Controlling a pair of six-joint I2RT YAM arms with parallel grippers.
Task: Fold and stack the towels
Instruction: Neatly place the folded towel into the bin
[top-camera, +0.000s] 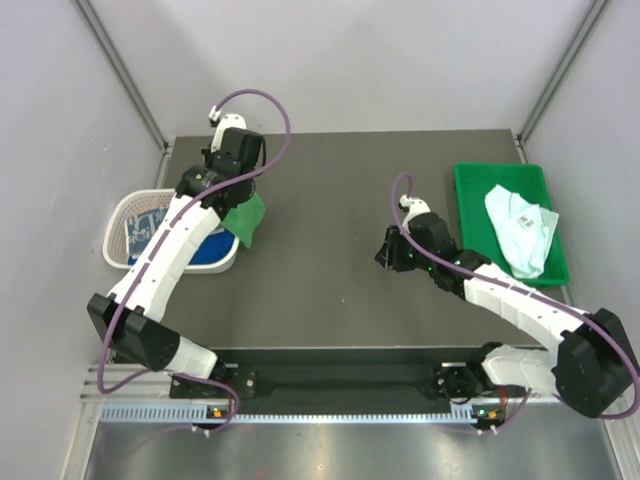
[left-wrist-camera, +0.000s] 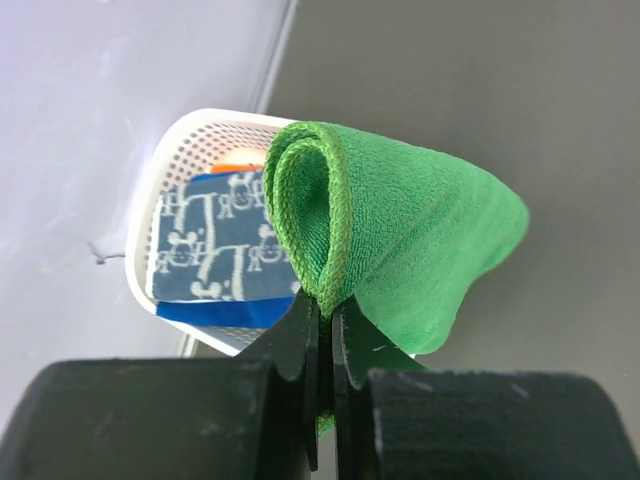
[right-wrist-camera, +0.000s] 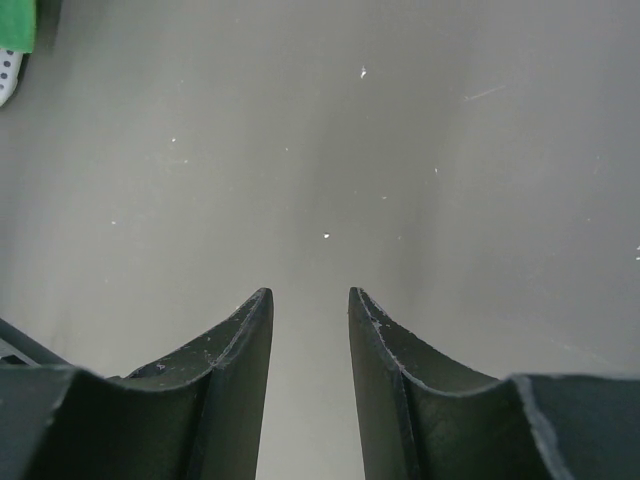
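The left hand (left-wrist-camera: 326, 318) is pinching a bright green towel (left-wrist-camera: 420, 240) between closed fingers, holding it up just beside the white mesh basket (top-camera: 122, 212), where a blue-and-white printed towel (left-wrist-camera: 215, 250) is lying on a royal blue towel (left-wrist-camera: 225, 311). The right hand (right-wrist-camera: 310, 298) is hovering over the dark worktop (top-camera: 330, 250) with fingers apart, gripping nothing, while a pale mint towel (top-camera: 522, 228) is lying crumpled in the green tray (top-camera: 470, 195).
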